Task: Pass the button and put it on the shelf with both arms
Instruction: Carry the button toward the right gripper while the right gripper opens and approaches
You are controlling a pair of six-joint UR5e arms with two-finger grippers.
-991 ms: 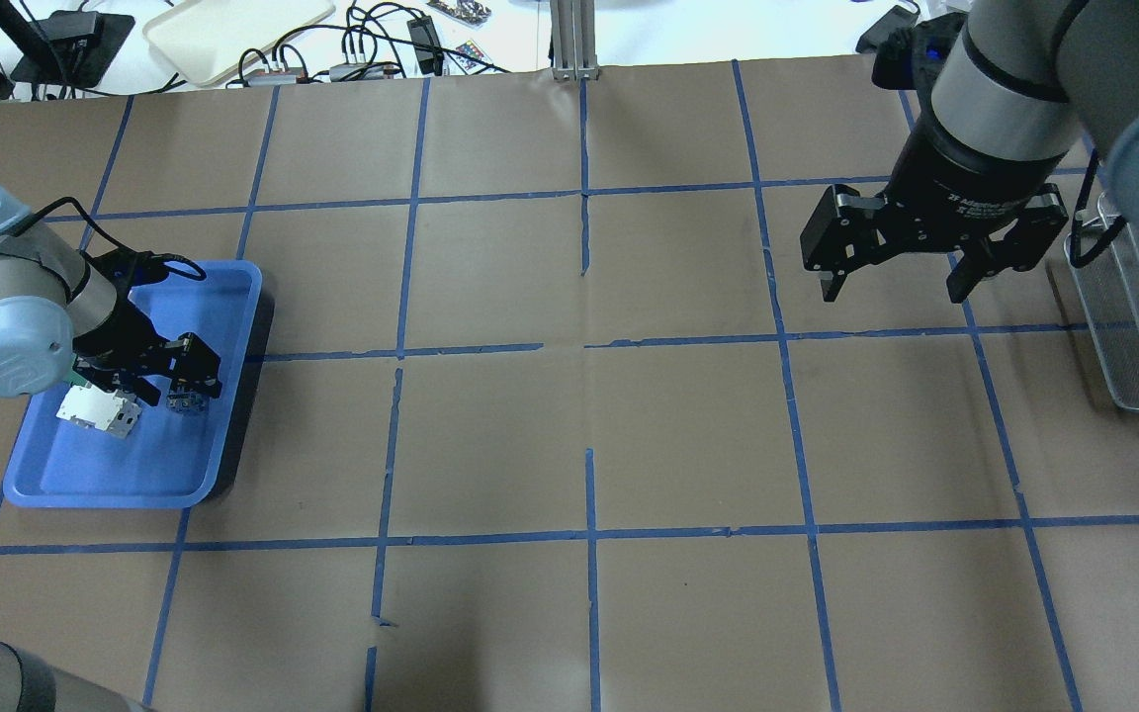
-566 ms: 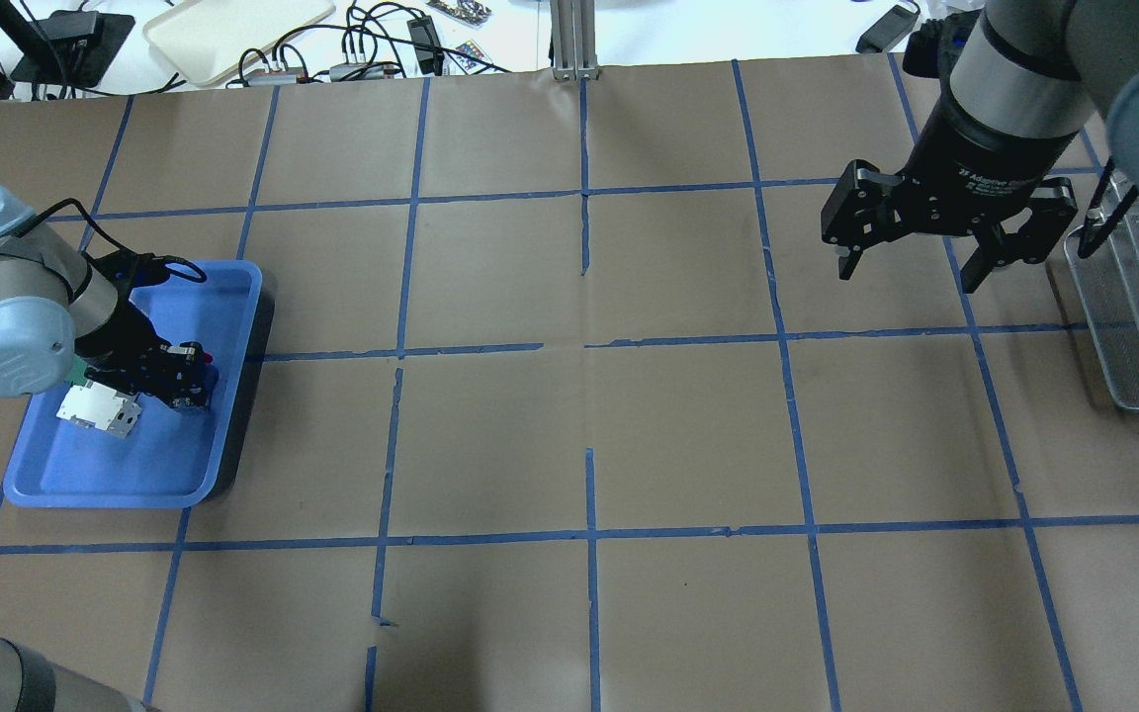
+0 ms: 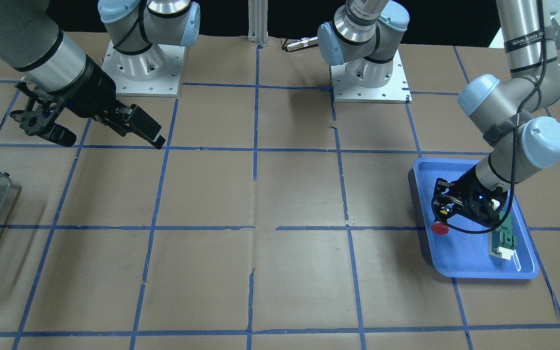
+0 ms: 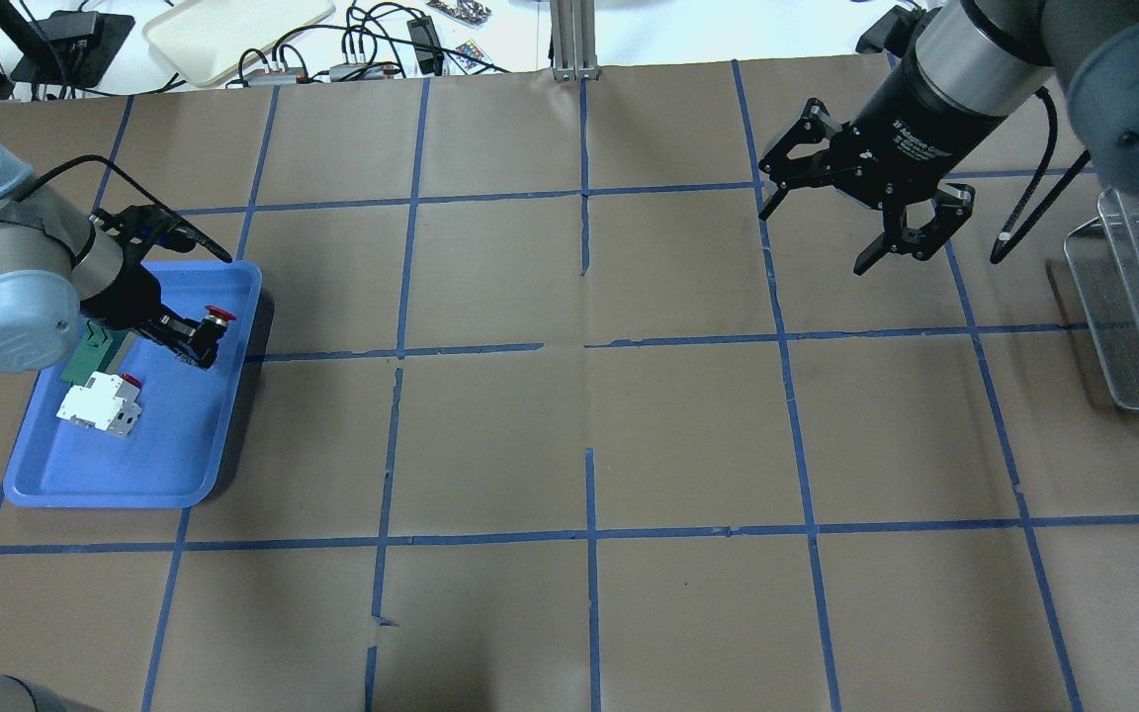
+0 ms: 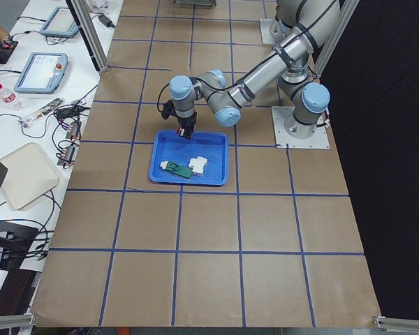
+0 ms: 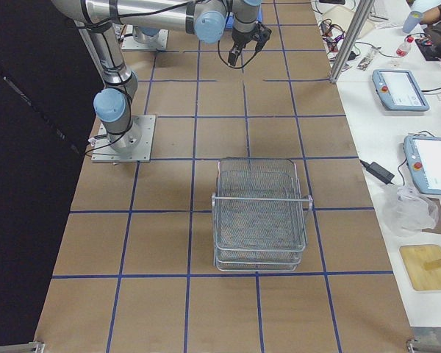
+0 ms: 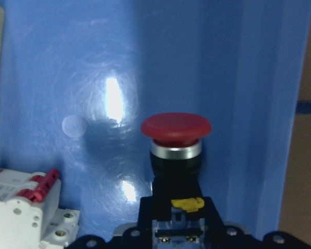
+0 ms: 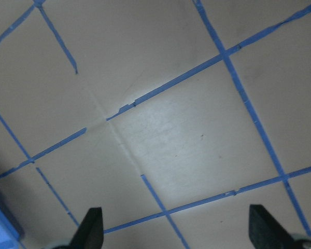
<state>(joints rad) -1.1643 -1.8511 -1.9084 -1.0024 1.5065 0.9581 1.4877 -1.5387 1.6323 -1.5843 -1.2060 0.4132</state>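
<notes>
The button (image 4: 221,314), with a red cap and dark body, is held in my left gripper (image 4: 199,341), which is shut on its body above the blue tray (image 4: 115,475). The left wrist view shows the red cap (image 7: 176,127) pointing away over the tray floor. In the front-facing view the cap (image 3: 439,228) sticks out of the gripper (image 3: 447,214). My right gripper (image 4: 813,241) is open and empty, high over the table's far right; its fingertips (image 8: 90,228) frame bare table. The wire-mesh shelf (image 4: 1138,326) stands at the right edge, and it also shows in the exterior right view (image 6: 261,213).
In the tray lie a white-and-red block (image 4: 100,407) and a green-and-white flat part (image 4: 95,351). Brown paper with blue tape lines covers the table. Cables and a cream tray (image 4: 233,30) lie beyond the far edge.
My left gripper has shut on the button and lifted it toward the tray's far right corner. My right gripper has moved left and farther away, turning as it went.
</notes>
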